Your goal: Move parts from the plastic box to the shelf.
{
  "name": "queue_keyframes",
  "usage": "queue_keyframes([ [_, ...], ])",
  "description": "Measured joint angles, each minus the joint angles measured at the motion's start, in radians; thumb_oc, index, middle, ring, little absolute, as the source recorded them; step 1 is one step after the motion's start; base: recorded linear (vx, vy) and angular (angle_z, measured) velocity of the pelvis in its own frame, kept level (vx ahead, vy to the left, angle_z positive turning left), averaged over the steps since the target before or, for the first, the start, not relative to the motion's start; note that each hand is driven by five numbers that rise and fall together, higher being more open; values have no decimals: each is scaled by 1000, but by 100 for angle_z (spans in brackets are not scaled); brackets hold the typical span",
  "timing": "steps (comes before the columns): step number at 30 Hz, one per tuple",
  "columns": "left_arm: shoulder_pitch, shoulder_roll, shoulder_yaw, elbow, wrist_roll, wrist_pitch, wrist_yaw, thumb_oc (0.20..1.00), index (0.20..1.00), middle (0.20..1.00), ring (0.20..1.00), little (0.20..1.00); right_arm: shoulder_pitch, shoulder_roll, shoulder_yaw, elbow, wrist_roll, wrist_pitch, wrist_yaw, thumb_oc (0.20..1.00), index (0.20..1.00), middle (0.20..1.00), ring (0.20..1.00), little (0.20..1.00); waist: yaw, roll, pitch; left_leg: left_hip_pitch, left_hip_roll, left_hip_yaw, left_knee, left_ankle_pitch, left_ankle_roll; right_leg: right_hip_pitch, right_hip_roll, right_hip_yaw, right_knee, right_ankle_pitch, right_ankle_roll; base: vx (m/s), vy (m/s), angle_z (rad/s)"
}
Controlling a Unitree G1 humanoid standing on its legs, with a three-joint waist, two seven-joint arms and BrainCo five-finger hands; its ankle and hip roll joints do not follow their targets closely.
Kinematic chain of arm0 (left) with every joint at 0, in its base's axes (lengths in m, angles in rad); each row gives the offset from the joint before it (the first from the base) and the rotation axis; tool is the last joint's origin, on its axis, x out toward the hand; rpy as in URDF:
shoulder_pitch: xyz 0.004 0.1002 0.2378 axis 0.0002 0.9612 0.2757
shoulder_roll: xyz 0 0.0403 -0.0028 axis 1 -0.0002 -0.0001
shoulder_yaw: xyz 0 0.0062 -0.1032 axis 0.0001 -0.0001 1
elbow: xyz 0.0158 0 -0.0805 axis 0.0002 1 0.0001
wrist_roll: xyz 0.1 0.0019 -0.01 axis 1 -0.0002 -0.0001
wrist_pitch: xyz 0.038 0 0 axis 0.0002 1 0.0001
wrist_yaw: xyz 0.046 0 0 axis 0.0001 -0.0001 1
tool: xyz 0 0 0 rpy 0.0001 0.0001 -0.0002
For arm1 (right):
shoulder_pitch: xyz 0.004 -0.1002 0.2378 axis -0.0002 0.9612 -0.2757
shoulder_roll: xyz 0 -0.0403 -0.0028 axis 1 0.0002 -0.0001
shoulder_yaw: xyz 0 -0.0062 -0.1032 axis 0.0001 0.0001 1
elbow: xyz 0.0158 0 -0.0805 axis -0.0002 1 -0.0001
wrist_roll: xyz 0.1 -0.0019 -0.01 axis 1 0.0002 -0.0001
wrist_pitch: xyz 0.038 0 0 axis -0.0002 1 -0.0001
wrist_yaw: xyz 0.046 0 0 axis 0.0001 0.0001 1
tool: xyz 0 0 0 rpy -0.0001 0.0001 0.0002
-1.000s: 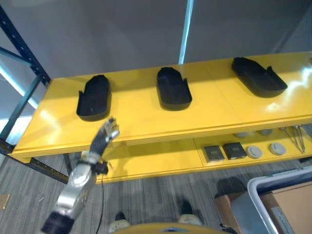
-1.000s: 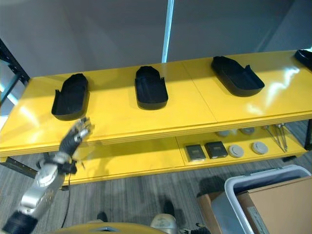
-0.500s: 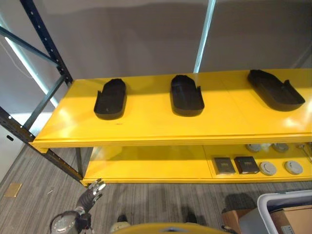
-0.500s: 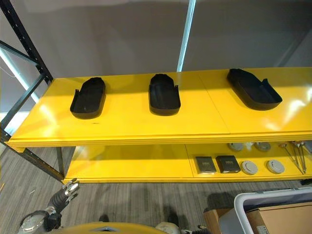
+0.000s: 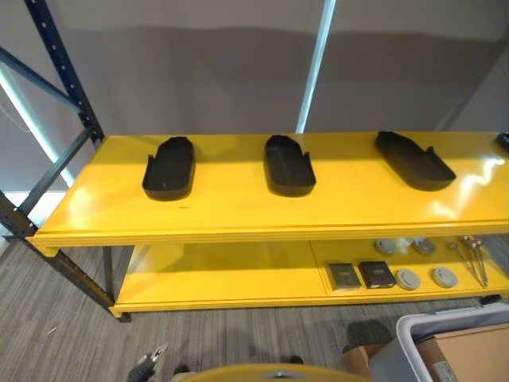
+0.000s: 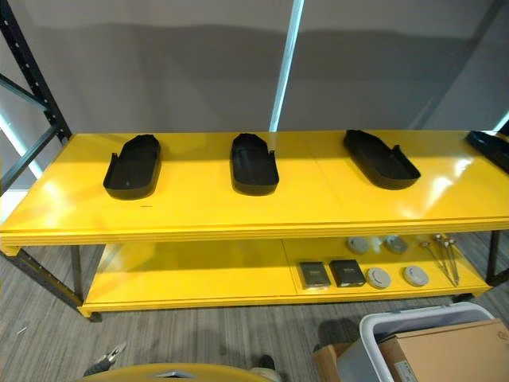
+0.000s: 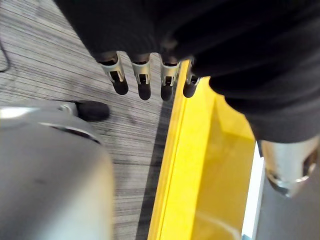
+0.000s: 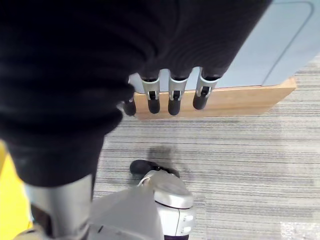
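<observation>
Left eye view: the yellow shelf (image 5: 238, 208) crosses mid-frame with three black parts on its top board, one left (image 5: 169, 167), one centre (image 5: 289, 165), one right (image 5: 414, 160). The plastic box (image 5: 457, 346) sits at lower right. The left hand (image 5: 148, 364) peeks in at the bottom edge.

Right eye view: a fourth part (image 6: 489, 147) shows at the right edge of the top board. Small items (image 6: 358, 272) lie on the lower board.

Left wrist view: fingers (image 7: 142, 80) straight and empty over the floor beside the shelf edge.

Right wrist view: the right hand (image 8: 170, 92) hangs relaxed, holding nothing, near the box wall.

Judging by this, several parts are placed; another pickup from the box comes next.
</observation>
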Motion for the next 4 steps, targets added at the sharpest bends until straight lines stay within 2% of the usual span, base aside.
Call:
queue_keyframes([
  [4, -8, -8, -14, 0, 7, -3, 22, 1000, 1000, 1000, 1000, 1000, 1, 6, 5, 2, 1, 3, -11, 1000, 1000, 1000, 1000, 1000, -10, -1, 2, -4, 5, 2, 0, 0, 0, -12, 4, -1, 0, -1, 1, 7, -6, -9],
])
